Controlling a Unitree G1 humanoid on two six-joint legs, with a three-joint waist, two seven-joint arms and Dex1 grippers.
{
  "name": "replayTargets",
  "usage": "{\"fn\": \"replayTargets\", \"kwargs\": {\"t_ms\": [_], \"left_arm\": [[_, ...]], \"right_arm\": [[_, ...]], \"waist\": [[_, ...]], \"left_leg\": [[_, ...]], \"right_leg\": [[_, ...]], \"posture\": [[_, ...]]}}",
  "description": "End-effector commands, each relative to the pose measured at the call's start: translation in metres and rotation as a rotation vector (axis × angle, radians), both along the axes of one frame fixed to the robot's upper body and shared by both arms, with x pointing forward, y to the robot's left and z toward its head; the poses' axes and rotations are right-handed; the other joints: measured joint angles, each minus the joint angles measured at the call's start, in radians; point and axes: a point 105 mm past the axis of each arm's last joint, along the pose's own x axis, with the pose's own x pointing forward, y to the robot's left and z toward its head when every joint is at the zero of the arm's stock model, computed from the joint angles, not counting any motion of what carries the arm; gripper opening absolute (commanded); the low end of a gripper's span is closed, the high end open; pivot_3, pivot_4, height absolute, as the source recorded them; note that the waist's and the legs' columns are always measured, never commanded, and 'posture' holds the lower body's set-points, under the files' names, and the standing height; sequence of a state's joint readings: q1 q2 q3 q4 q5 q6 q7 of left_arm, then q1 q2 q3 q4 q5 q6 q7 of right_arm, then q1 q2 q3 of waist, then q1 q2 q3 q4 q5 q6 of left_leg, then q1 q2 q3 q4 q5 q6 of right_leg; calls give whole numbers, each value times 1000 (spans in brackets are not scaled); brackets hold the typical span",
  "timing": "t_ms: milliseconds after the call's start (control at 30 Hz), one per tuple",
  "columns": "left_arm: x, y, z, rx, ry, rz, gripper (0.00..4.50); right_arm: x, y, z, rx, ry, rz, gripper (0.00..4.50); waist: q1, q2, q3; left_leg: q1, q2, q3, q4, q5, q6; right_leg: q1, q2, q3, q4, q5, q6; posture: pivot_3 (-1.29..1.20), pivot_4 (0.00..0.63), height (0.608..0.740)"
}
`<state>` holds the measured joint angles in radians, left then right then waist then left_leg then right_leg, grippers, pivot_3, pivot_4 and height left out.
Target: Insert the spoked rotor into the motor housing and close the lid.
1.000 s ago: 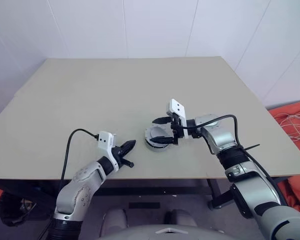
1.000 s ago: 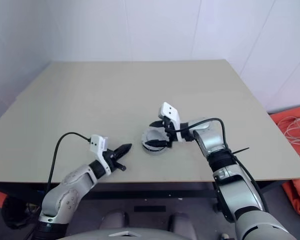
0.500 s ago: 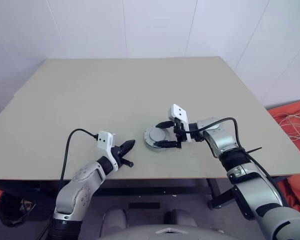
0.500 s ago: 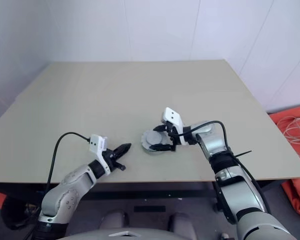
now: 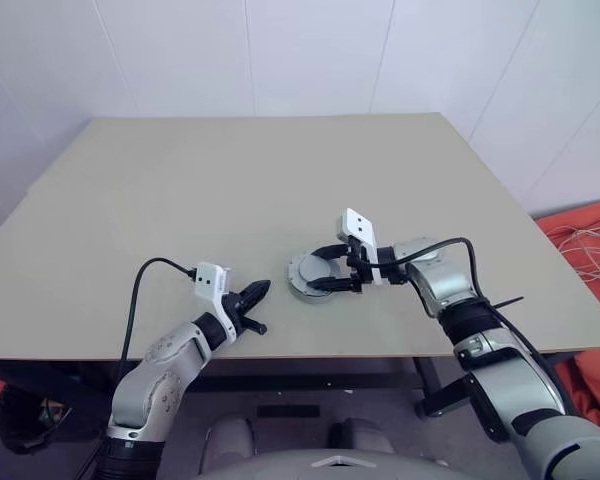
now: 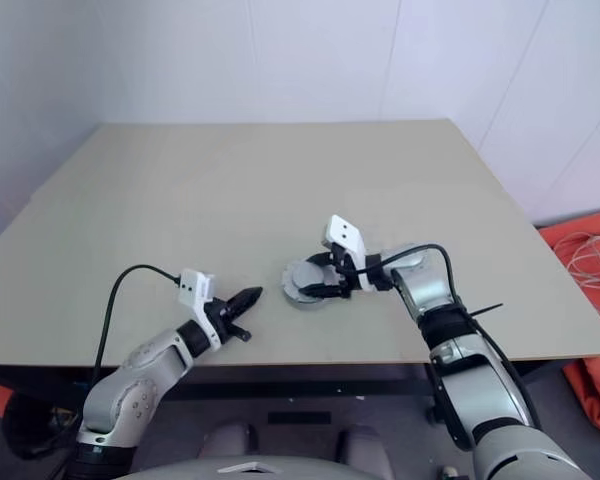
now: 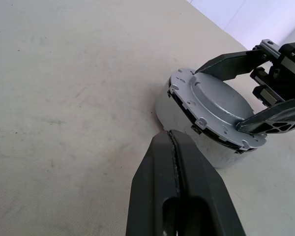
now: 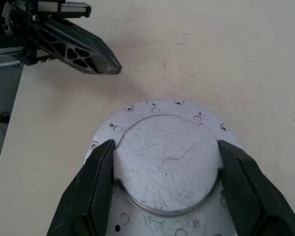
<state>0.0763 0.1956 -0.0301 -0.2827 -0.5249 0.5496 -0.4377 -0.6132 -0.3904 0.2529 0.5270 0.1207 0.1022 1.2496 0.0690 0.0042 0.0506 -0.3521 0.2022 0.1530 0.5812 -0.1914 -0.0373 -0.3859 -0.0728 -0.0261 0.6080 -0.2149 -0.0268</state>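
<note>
End effector [image 8: 164,162] astride round silvery lid [image 8: 167,167]

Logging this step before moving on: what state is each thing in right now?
Flat silver lid: lying on the housing, between the right tool's fingers.
Round grey metal motor housing: upright on the table, covered.
Right tool: straddling the lid's raised centre.
Left tool: shut, empty, apart.
</note>
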Motion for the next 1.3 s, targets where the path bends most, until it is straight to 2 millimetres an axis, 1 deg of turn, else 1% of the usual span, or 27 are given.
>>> {"fn": "replayTargets", "kwargs": {"t_ms": [33,233,400,567,833,967,1300], "left_arm": [[4,1,11,-3,-54,-4,0],[4,0,10,-3,-53,-7,0],[3,-1,10,-5,-53,-5,0],[2,-2,9,-9,-53,-7,0],[2,-3,10,-12,-53,-8,0],[2,-3,10,-13,-53,-5,0],[4,-1,11,-11,-53,1,0]], "right_arm": [[-3,-1,2,-21,-30,26,3149],[-4,-5,0,-70,-44,46,3149],[-1,-8,1,-94,-38,30,3149],[2,-6,4,-90,-17,-2,3149],[6,-7,3,-104,-43,-35,3149],[6,-6,3,-109,-56,-36,3149],[4,-7,1,-123,-74,-38,3149]], "waist": [[0,0,0],[1,0,0],[1,0,0],[1,0,0],[1,0,0],[1,0,0],[1,0,0]], "left_leg": [[0,0,0,0,0,0],[0,0,0,0,0,0],[0,0,0,0,0,0],[0,0,0,0,0,0],[0,0,0,0,0,0],[1,0,0,0,0,0],[1,0,0,0,0,0]], "right_leg": [[0,0,0,0,0,0],[0,0,0,0,0,0],[0,0,0,0,0,0],[0,0,0,0,0,0],[1,0,0,0,0,0],[1,0,0,0,-3,6],[1,0,0,0,-3,6]], "posture": [[0,0,740],[0,0,740],[0,0,740],[0,0,740],[0,0,740],[0,0,740],[0,0,740]]}}
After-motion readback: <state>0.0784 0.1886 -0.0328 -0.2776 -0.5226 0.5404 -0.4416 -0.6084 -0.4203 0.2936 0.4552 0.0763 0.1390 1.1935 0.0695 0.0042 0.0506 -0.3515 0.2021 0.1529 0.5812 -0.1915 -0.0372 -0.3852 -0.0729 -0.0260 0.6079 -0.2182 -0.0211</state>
